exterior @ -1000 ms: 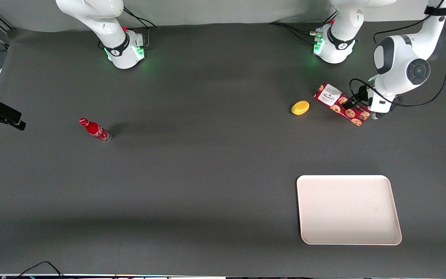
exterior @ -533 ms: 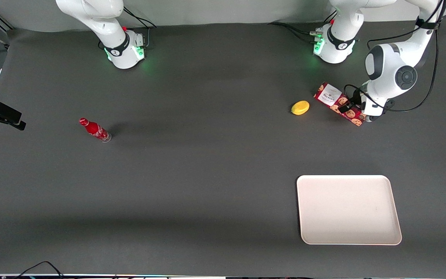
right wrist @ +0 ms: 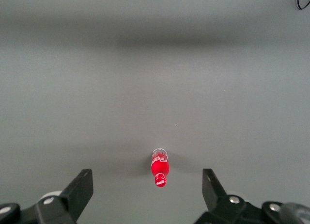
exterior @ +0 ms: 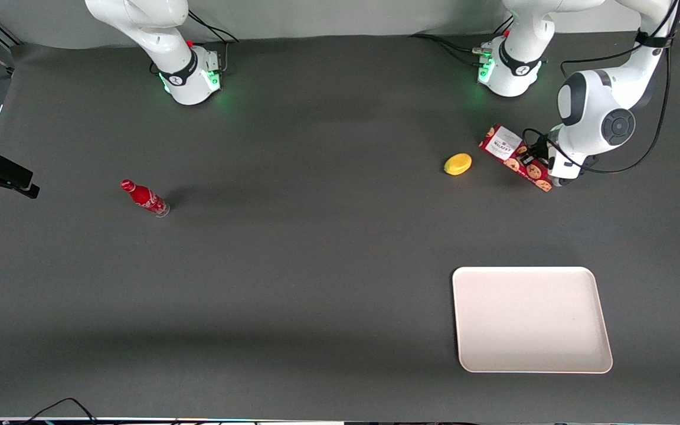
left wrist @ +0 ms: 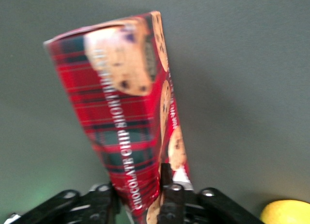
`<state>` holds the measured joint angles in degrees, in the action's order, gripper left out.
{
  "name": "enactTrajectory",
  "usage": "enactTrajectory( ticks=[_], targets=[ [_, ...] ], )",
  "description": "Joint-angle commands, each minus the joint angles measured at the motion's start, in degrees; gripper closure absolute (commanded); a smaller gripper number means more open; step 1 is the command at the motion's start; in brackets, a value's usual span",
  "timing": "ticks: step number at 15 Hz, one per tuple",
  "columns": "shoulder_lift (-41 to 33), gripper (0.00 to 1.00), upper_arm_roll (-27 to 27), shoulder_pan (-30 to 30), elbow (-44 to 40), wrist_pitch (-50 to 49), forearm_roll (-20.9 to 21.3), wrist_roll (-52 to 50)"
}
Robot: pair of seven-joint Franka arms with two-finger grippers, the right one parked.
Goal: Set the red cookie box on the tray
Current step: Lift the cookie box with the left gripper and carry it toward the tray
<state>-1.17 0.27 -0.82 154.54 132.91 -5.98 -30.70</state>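
Observation:
The red cookie box (exterior: 508,152), a long dark-red carton with cookie prints and a white label panel, lies on the dark table near the working arm's base. My left gripper (exterior: 536,163) is down over the box's cookie-printed end, the one nearer the front camera. In the left wrist view the gripper (left wrist: 138,197) has a finger pressed against each long side of the box (left wrist: 126,112), so it is shut on it. The cream-white tray (exterior: 532,319) lies flat much nearer the front camera, with nothing on it.
A yellow lemon (exterior: 457,164) lies beside the box's label end and shows in the left wrist view (left wrist: 286,212). A small red soda bottle (exterior: 145,198) stands toward the parked arm's end of the table and shows in the right wrist view (right wrist: 160,168).
The left gripper came from beside the box's end to over the box and closed on its sides. The box has shifted slightly and looks narrower from the front.

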Motion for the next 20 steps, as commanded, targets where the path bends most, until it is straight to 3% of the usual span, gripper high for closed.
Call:
enactTrajectory(
  ticks=[1, 5, 11, 14, 17, 20],
  targets=[
    [0.0, 1.00, 0.2, 1.8, -1.5, -2.3, -0.5, 1.1],
    [-0.5, 1.00, 0.5, 1.3, -7.7, -8.2, -0.4, 6.9],
    [1.8, 1.00, 0.4, 1.5, -30.7, -25.1, 1.1, 12.4],
    [7.8, 1.00, 0.5, 1.3, -45.6, -29.9, 1.4, 18.3],
    [16.2, 1.00, 0.4, 1.5, -62.8, -34.4, 5.4, 23.1],
    [24.5, 1.00, 0.5, 1.5, -75.1, -33.9, 5.8, 30.6]
  ],
)
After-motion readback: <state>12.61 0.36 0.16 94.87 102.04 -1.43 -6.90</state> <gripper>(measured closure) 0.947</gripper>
